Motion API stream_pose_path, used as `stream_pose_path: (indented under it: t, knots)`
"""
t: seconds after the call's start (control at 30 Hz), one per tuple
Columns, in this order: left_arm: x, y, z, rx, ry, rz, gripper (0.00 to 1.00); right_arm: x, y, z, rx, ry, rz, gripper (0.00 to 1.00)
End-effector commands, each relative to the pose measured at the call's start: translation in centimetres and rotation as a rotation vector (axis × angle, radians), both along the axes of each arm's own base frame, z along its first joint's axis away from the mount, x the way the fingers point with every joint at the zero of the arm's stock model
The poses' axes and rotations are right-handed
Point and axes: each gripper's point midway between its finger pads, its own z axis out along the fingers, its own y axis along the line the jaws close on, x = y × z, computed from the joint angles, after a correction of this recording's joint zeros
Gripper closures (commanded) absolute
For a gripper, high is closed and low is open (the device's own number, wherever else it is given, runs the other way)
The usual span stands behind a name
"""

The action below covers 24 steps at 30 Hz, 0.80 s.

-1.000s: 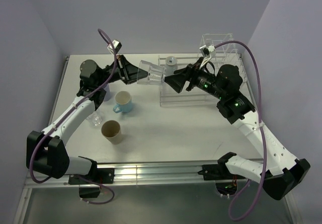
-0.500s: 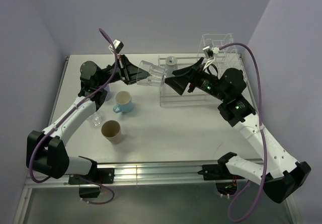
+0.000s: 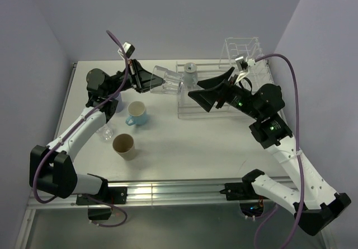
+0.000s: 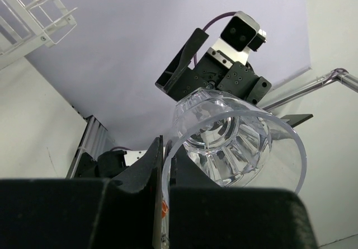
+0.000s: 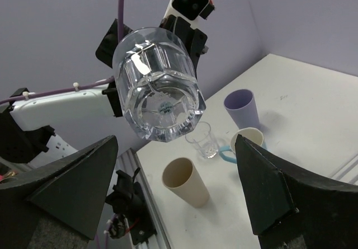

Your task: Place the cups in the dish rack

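- Little looks done: the dish rack, at the far right of the table, seems to hold only one small cup at its left end. It is too small to tell which kind.
- Four cups sit loose on the left half of the table. The lavender tumbler is partly hidden behind the left arm. The light blue mug, a second clear glass and the tan cup run toward the near edge.
- One clear glass is in transit, held on its side in the air near the far edge, just left of the rack.
- The left hand is pinched tight on that glass's wall at the rim, one finger inside and one outside.
- The right hand stands wide open and holds nothing, pointing at the glass's base with a gap between them.
- My judgement: this looks like a hand-over to the arm nearer the rack, not yet completed, so five cups remain to load.
- Against the earlier frame, the right hand has drawn back toward the rack; a second ago its fingers were right at the glass's base.
- The left hand and glass have barely shifted, and the cups on the table have not moved.
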Motion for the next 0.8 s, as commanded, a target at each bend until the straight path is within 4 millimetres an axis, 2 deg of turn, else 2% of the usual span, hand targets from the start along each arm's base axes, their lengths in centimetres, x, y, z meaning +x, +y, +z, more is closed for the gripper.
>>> stream_pose_path:
  t: [0.0, 0.13, 0.43, 0.77]
  knots:
    - [-1.0, 0.6, 2.4, -0.046, -0.095, 0.009, 1.0, -0.5, 0.2, 0.3, 0.015, -0.027, 0.041, 0.07]
    - [-1.2, 0.6, 2.6, -0.058, -0.094, 0.001, 1.0, -0.5, 1.0, 0.3, 0.024, -0.022, 0.094, 0.07]
    - [-0.8, 0.4, 2.1, -0.053, -0.081, 0.0, 1.0, -1.0, 1.7, 1.9, 0.079, -0.057, 0.159, 0.06]
    - [-0.4, -0.3, 1.9, -0.048, -0.078, -0.011, 1.0, -0.1, 2.5, 1.5, 0.084, -0.03, 0.188, 0.06]
